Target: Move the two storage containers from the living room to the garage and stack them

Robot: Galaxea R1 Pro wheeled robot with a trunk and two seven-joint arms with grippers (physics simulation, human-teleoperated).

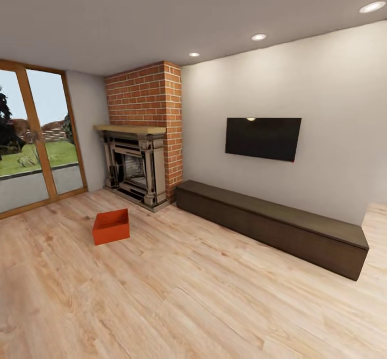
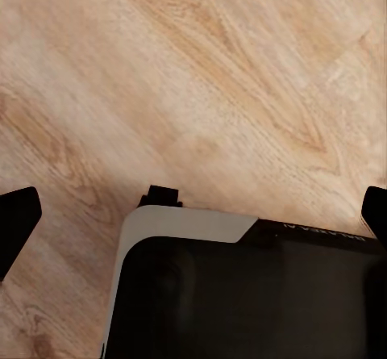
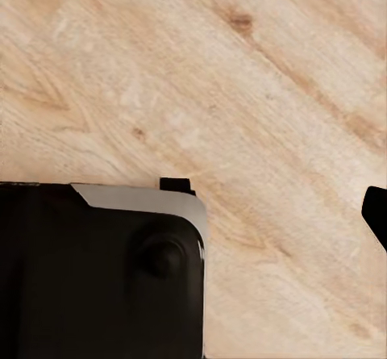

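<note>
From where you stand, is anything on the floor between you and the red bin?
Nothing visible. The bin sits alone on open wood floor in front of the fireplace. The bench runs along the wall to its right, clear of a straight approach.

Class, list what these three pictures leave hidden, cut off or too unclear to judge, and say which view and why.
- Container, head view: its inside is hidden by its own near walls.
- Left gripper, left wrist view: fingers cut off at the picture's edges; nothing between them but wood floor and my own base.
- Right gripper, right wrist view: one finger is cut by the edge, so its state cannot be told.
- Fireplace, head view: firebox interior too dark to read.
</note>
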